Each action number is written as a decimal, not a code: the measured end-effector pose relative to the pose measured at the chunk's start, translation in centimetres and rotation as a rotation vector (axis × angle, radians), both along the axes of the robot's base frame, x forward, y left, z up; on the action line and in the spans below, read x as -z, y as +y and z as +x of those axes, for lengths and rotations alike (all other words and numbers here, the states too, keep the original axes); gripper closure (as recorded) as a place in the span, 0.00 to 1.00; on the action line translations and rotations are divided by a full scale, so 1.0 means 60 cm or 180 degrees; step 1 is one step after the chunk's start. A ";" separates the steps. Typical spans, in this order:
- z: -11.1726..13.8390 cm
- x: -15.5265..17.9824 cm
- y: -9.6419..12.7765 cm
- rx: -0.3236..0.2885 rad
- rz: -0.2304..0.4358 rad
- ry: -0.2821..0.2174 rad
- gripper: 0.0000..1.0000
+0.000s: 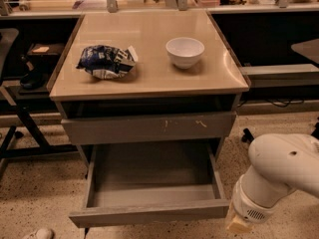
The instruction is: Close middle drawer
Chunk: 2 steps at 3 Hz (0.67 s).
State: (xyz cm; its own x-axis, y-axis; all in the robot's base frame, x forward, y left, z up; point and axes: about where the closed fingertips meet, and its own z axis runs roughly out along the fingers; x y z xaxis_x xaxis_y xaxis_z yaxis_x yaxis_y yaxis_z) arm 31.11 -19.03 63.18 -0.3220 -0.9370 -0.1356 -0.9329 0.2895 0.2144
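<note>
- Middle drawer (pixel 149 215) stood pulled fully out at 6 o'clock, below the scratched top front (pixel 149 128). Nothing showed inside it.
- Arm (pixel 279 176) sat low at 4 o'clock. The pincer (pixel 238 226) was at its tip, just beside the drawer's right front corner and apparently not touching it. Clenched or released: could not tell.
- Bench (pixel 149 81) carried a bowl (pixel 185 52) at 1 o'clock and a crumpled bag (pixel 107 61) at 11 o'clock, both well apart from the drawer.
- Step, as judged: approach. Push not yet begun.
- Next move would call for bringing the pincer round to 6 o'clock, onto the plain front near its middle, then pushing straight toward 12 until flush with the front above.
- A push from the 4 o'clock corner could skew the drawer in its runners.
</note>
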 end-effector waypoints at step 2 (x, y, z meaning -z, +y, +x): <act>0.015 0.170 0.015 -0.0041 0.0029 0.0212 1.00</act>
